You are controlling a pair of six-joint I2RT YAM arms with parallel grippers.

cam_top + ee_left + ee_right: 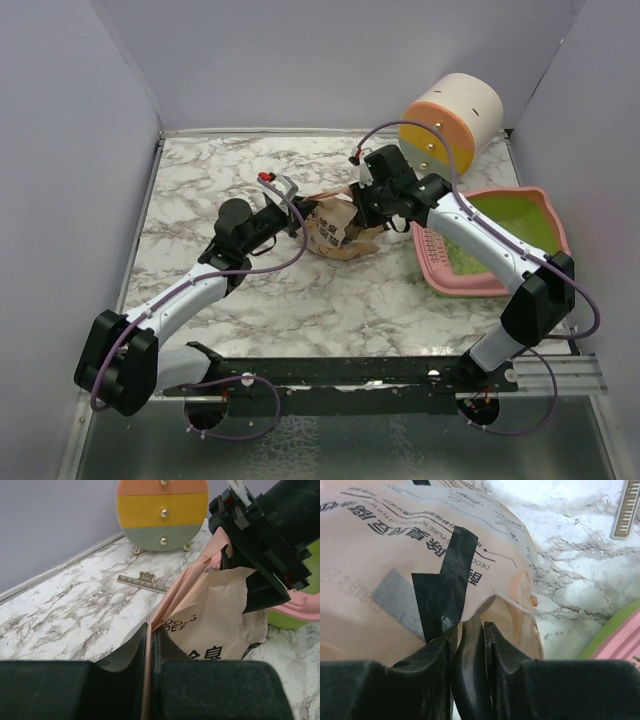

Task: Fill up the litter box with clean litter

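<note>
The tan paper bag with black print sits at the table's middle, held from the left side. My left gripper is shut on its left edge, and the paper shows pinched between the jaws in the left wrist view. My right gripper is shut on a black handle that reaches into the bag's opening, beside black tape. The pink litter box with a lime-green inside lies to the right of the bag. A dull speckled layer of litter covers its near left part.
The round cream drum with orange, yellow and grey bands stands at the back right, behind the litter box. A thin toothed strip lies on the marble in front of it. Grey walls close off the table's left, back and right.
</note>
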